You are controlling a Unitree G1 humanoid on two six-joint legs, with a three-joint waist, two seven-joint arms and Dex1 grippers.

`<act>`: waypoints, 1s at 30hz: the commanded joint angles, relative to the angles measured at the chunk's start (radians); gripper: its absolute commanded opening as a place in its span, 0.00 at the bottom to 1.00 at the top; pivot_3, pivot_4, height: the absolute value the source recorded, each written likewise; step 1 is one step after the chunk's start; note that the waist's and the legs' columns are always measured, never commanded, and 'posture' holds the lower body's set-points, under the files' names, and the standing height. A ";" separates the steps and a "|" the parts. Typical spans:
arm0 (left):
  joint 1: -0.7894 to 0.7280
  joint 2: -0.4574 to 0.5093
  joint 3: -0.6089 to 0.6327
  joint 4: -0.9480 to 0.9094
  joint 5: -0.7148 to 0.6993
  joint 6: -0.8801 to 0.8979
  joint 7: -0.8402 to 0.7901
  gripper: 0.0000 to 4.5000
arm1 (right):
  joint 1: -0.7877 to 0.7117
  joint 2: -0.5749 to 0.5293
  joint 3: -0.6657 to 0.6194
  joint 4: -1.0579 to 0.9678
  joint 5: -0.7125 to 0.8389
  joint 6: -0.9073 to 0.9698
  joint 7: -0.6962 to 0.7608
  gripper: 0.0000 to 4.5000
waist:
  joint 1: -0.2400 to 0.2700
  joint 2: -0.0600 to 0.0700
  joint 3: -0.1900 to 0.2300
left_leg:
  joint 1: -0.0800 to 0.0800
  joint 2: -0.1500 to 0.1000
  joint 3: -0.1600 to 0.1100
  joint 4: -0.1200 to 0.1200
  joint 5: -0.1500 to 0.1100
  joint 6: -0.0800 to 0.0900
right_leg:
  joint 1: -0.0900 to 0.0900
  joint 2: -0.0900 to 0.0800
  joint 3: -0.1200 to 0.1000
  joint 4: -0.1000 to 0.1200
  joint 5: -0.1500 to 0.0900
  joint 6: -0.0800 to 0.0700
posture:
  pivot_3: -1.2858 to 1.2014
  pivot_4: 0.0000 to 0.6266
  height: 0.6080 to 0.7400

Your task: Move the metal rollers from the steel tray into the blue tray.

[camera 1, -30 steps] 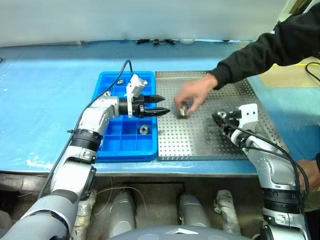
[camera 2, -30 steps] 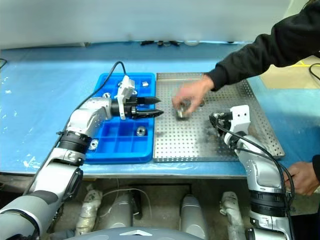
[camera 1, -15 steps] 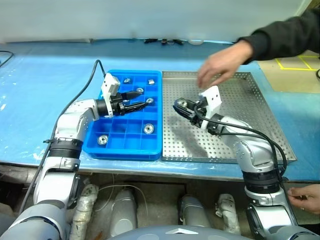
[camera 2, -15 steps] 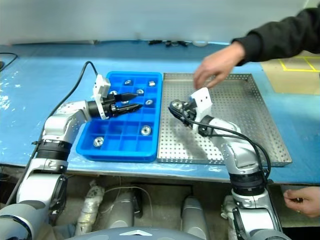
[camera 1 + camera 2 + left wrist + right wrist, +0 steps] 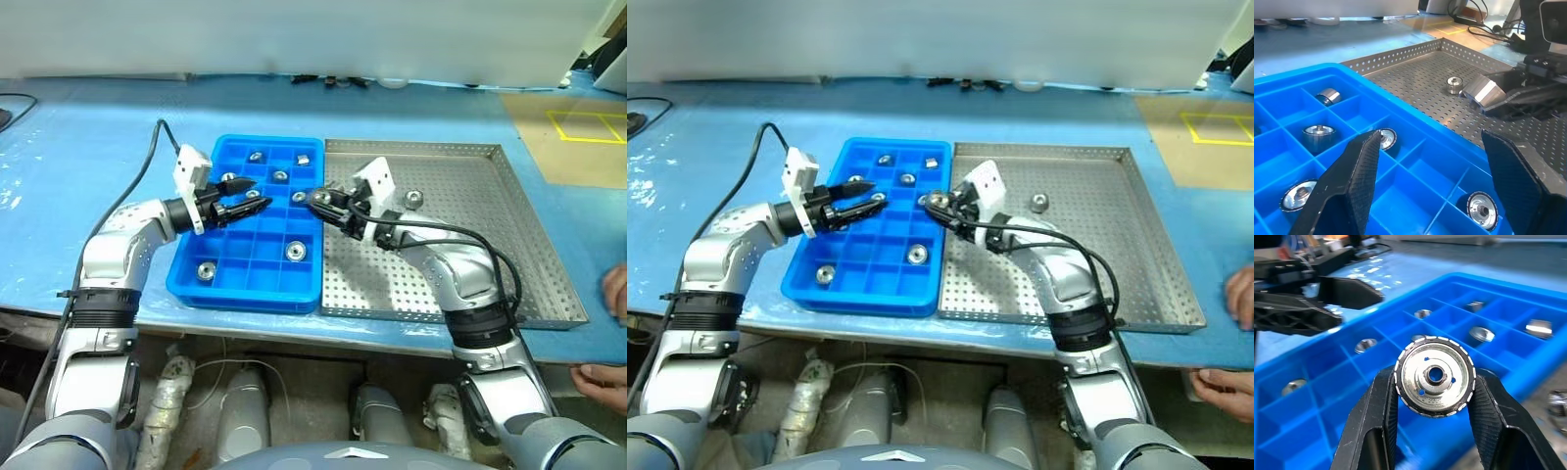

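Observation:
The blue tray [image 5: 245,297] lies left of the steel tray [image 5: 460,255]. My right gripper [image 5: 318,201] is shut on one metal roller [image 5: 1434,376], held level just above the blue tray's right rim. My left gripper [image 5: 243,195] stands open above the blue tray's upper middle, pointing towards the right gripper, nothing between its fingers [image 5: 1352,181]. Several rollers [image 5: 294,252] sit in separate compartments of the blue tray. One roller [image 5: 413,199] stands on the steel tray's far part, another nearer the blue tray.
A person's hand [image 5: 617,289] rests at the table's right edge, a second hand [image 5: 600,376] below the table front. A black cable [image 5: 157,137] runs from my left wrist across the blue table cover. Small items [image 5: 328,80] lie at the far edge.
My right gripper carried its roller left, from over the steel tray to the blue tray's rim. My left gripper drew back left. The person's hand left the steel tray; two rollers stay there.

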 commanded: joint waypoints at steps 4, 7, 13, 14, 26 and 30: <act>-0.017 0.102 0.050 0.057 0.016 -0.045 -0.006 0.77 | -0.057 0.092 0.110 0.193 -0.085 -0.106 0.030 0.36 | 0.000 0.000 0.000 | 0.000 0.000 0.000 0.000 0.001 -0.001 | 0.000 0.000 -0.001 0.000 0.000 0.000 | 0.53 0.24 1.00; -0.036 0.132 0.072 0.113 0.023 -0.062 0.008 0.77 | -0.095 0.146 0.130 0.267 -0.118 -0.136 0.019 0.36 | -0.002 -0.001 0.000 | 0.000 -0.001 0.000 0.000 0.001 -0.002 | 0.000 -0.001 -0.001 0.001 0.000 0.000 | 0.53 0.24 1.00; -0.037 0.172 0.091 0.156 0.026 -0.072 0.011 0.77 | -0.138 0.216 0.176 0.311 -0.154 -0.162 0.062 0.36 | 0.001 -0.002 0.000 | 0.000 0.001 -0.002 -0.002 0.004 -0.006 | -0.004 0.002 -0.001 0.008 0.000 0.000 | 0.54 0.24 1.00; -0.033 0.172 0.092 0.149 0.023 -0.070 0.013 0.77 | -0.138 0.220 0.181 0.313 -0.159 -0.166 0.069 0.36 | 0.003 -0.002 0.000 | 0.000 0.001 -0.002 -0.002 0.004 -0.006 | -0.004 0.002 -0.002 0.008 0.000 0.000 | 0.54 0.24 1.00; 0.026 0.145 0.092 0.043 -0.013 -0.026 0.048 0.77 | -0.165 0.214 0.148 0.324 -0.181 -0.189 0.086 0.36 | 0.006 -0.003 0.000 | -0.002 0.000 -0.004 -0.002 0.004 -0.007 | -0.005 0.001 -0.004 0.010 0.000 0.000 | 0.54 0.24 1.00; 0.023 0.144 0.090 0.044 -0.016 -0.021 0.054 0.77 | -0.204 0.242 0.093 0.349 -0.167 -0.222 0.050 0.36 | 0.005 -0.003 0.000 | -0.002 0.000 -0.004 -0.002 0.005 -0.007 | -0.005 0.000 -0.003 0.011 0.000 0.000 | 0.54 0.24 1.00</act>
